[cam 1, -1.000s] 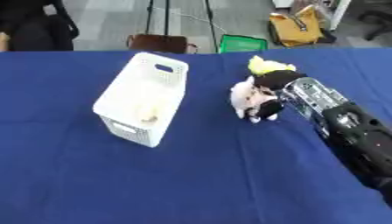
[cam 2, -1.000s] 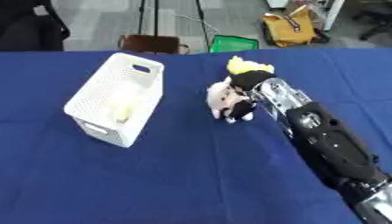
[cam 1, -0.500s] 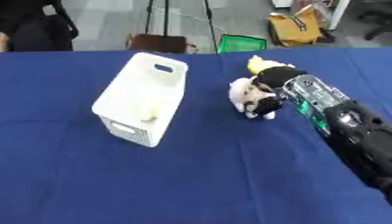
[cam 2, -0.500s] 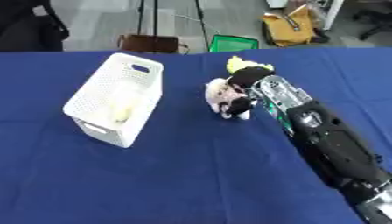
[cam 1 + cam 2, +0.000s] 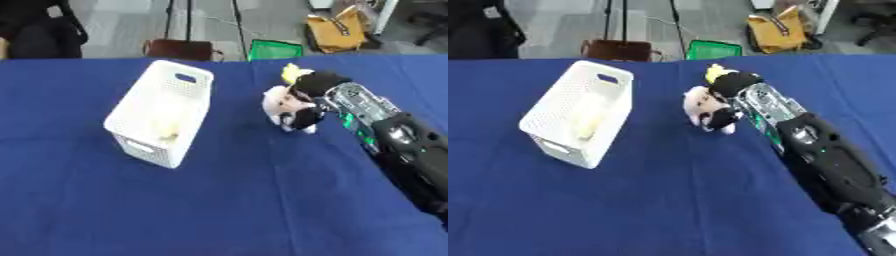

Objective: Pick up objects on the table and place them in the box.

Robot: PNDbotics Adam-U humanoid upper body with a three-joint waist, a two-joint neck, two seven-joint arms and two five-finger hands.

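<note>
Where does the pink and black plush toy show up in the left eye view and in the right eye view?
Left eye view: the plush toy sits right of centre in the upper half, against the right hand.
Right eye view: the plush toy sits just right of centre, upper half.
Shared landmark: the white basket lies to its left in both views, apart from it on the blue table.

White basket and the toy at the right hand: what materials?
White perforated rectangular basket: looks like matte moulded plastic, given its grid of holes and cut-out handle. White-and-black stuffed toy: apparently soft plush fabric, with a fuzzy, rounded outline. The right hand is on it.
</note>
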